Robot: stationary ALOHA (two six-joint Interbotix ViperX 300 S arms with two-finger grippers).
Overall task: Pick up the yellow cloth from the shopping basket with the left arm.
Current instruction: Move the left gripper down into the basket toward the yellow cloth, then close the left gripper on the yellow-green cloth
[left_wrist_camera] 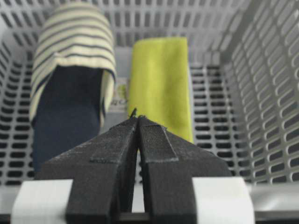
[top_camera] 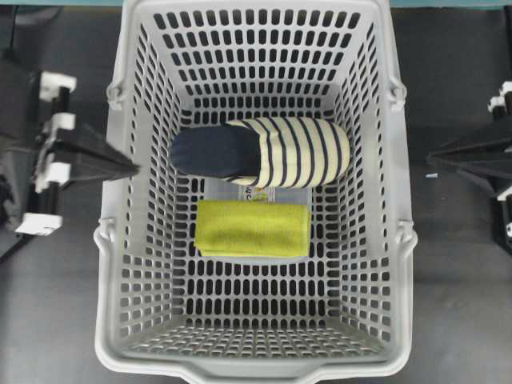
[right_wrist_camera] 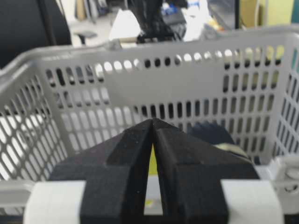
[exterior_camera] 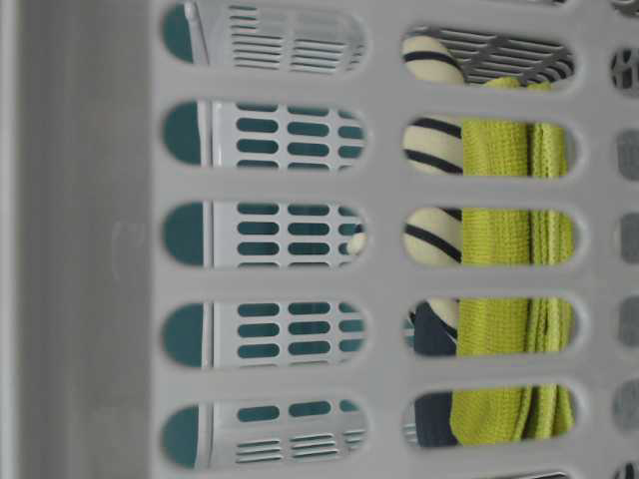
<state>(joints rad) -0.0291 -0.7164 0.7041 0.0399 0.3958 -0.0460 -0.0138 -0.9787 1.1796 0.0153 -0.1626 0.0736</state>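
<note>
Yellow cloth (top_camera: 253,229) lies flat on the perforated floor of the shopping basket (top_camera: 110,264), roughly mid-floor, folded into a neat rectangle with its long side running across the overhead view. Just beside it, toward the top of that view, sits a cream-and-navy striped slipper (top_camera: 264,152), lying parallel; whether the two touch cannot be told, and a bit of printed label shows on the basket floor between them. From table level the cloth (exterior_camera: 509,269) shows through the wall slots of the basket (exterior_camera: 90,249), with the slipper (exterior_camera: 434,230) right behind it. Left gripper (top_camera: 134,168) sits outside the basket, at its left wall, tip aimed inward at about slipper level; its fingers are pressed together at the tips and hold nothing. In the left wrist view the closed left gripper (left_wrist_camera: 136,116) looks over the rim onto the cloth (left_wrist_camera: 161,84) and slipper (left_wrist_camera: 70,70), well short of both. Right gripper (right_wrist_camera: 153,122) is likewise closed, tips meeting, nothing between them, parked outside the basket's right wall (right_wrist_camera: 187,84). Dark surface (top_camera: 464,288) surrounds the basket.
</note>
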